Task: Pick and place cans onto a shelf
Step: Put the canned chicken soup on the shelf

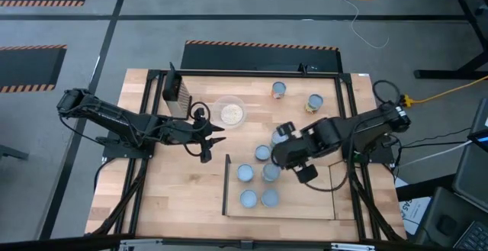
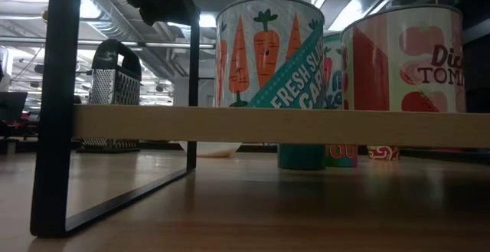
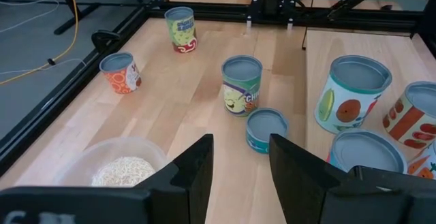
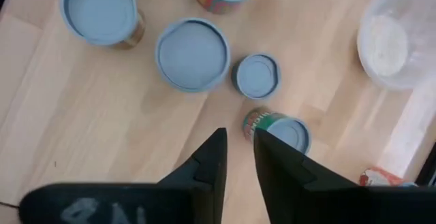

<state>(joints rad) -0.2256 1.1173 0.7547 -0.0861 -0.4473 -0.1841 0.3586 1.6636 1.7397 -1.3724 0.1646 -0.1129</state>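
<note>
Several cans with pale blue-grey tops stand on the light-wood shelf [image 1: 305, 202] at the near right, among them a carrot can [image 2: 268, 49] and a tomato can [image 2: 402, 57]. On the tabletop stand a small teal can [image 3: 266, 130], a green can [image 3: 242, 84], an orange can [image 3: 121, 72] and a yellow can [image 3: 180, 28]. My right gripper [image 4: 238, 149] hangs pointing down above the green can [image 4: 278, 130]; its fingers are a narrow gap apart with nothing between them. My left gripper [image 3: 242, 163] waits open near the table's middle [image 1: 213, 139], holding nothing.
A clear bowl [image 1: 230, 112] with pale grains stands on the table between the two grippers. A metal grater [image 1: 175, 91] stands at the far left. The shelf board [image 2: 283, 126] sits raised on a black frame [image 2: 53, 106]. Bare wood lies on the table's near left.
</note>
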